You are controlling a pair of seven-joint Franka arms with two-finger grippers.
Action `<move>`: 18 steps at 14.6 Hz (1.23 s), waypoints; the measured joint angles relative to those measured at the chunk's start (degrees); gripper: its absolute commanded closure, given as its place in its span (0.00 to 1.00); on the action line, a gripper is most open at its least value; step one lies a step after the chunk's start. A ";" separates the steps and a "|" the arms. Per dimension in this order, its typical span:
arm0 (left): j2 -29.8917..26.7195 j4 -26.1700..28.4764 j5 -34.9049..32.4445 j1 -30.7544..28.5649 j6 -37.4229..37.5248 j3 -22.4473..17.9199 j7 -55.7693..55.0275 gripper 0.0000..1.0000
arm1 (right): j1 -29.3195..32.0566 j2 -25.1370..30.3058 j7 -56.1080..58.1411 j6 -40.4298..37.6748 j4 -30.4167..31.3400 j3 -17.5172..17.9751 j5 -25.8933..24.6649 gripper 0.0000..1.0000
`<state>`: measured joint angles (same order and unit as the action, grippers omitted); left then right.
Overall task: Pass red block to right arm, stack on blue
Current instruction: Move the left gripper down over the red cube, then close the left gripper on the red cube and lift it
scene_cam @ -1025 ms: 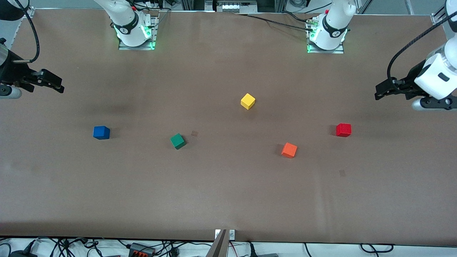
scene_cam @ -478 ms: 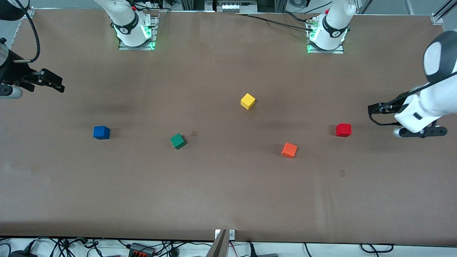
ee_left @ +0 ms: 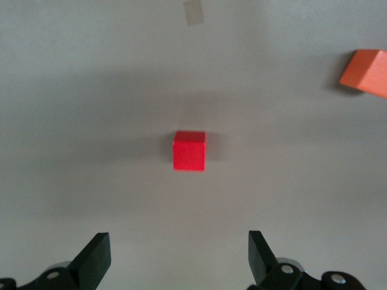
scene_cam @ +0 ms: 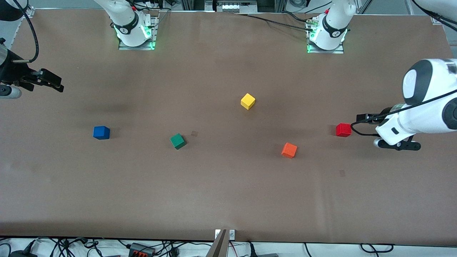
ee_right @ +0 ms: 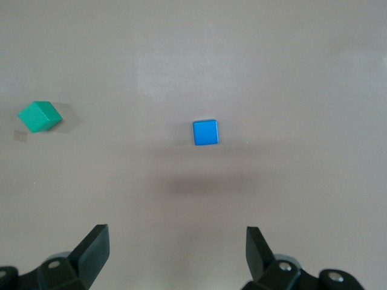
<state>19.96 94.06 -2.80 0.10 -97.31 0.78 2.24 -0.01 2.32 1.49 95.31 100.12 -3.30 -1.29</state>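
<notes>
I see the red block [scene_cam: 343, 130] resting on the surface [scene_cam: 228, 185], just beside my left pincer [scene_cam: 360, 117] — its fingers spread apart. The blue block [scene_cam: 101, 132] lies well apart from the right pincer [scene_cam: 53, 84], which waits, fingers spread wide too.

Bare desk [ee_left: 72, 90] lies between my spread left claw [ee_left: 179, 257] and the red block [ee_left: 189, 150] (orange cube [ee_left: 365, 72] well aside).

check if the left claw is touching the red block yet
Apart. In the left wrist view, bare table separates the red block from the open left claw, whose fingertips stand wide on either side.
</notes>
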 measured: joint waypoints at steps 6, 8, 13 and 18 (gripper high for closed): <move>0.22 12.87 -0.14 -1.11 -17.94 -0.02 1.31 0.00 | 0.41 0.00 0.01 -0.22 0.04 -0.73 0.00 0.00; 0.21 17.18 -0.18 -1.27 -24.01 -0.02 1.52 0.00 | 0.37 0.00 0.01 -0.19 0.03 -0.65 0.00 0.00; 0.17 27.73 -0.29 -1.26 -39.79 -0.02 1.60 0.00 | 0.33 0.00 0.01 -0.07 -0.19 -0.44 0.00 0.00; 0.20 32.35 -2.22 -1.43 -46.46 -0.10 1.82 0.00 | 0.18 0.00 0.01 -0.05 -0.57 -0.35 0.00 0.00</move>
<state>20.17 126.41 -5.02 -1.33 -143.77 0.68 4.06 0.17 2.32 1.50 95.26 99.56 -3.66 -1.29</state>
